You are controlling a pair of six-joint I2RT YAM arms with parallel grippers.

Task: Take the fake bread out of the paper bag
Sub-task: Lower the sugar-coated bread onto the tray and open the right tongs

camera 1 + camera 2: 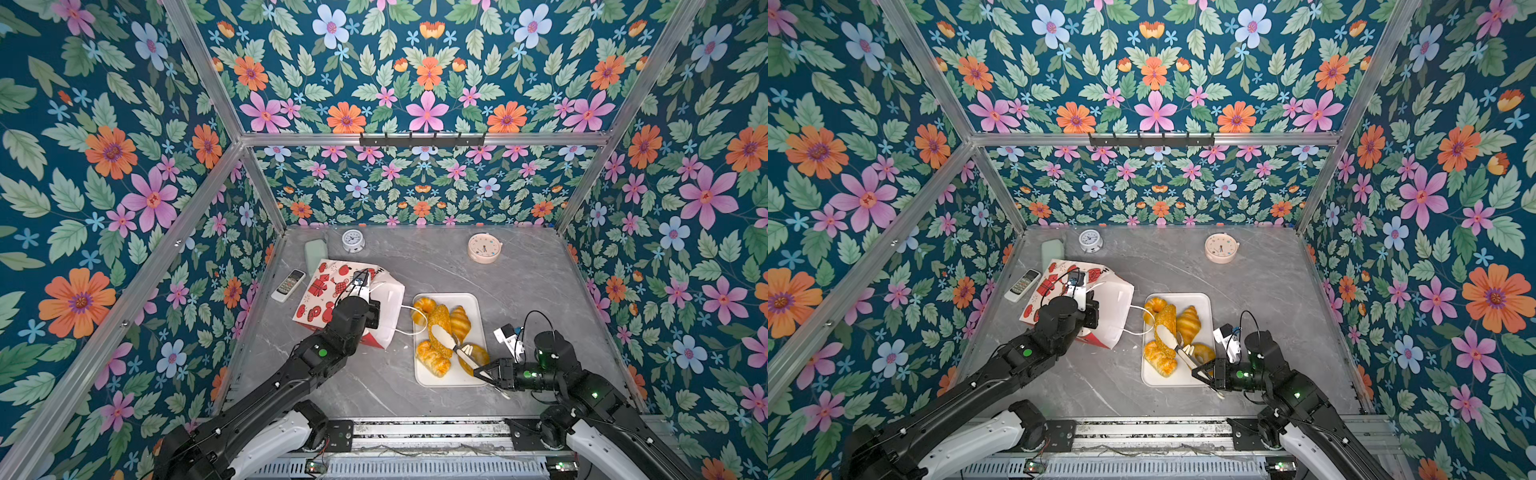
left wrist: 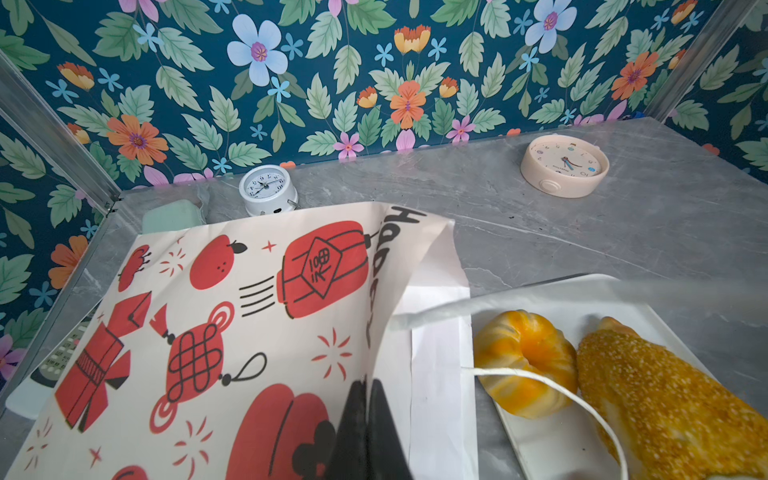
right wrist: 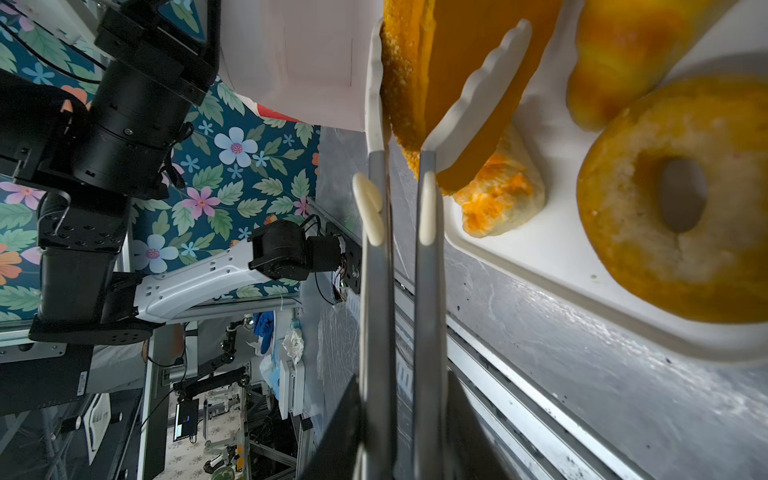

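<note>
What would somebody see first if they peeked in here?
Probably the loud flower wallpaper on every wall. Next, the white tray mid-table, with shiny golden fake bread on it, where the right gripper holds tongs around the long seeded loaf. Further left in both top views, the left gripper pinches the paper bag with red lantern pictures.

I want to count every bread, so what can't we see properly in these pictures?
Inside the paper bag: both top views, covered by its own top sheet.
Remote: left wrist view, mostly behind the bag.
Bagel: right wrist view, cut by the picture's edge.
Seeded loaf: same view, partly behind the tongs.
</note>
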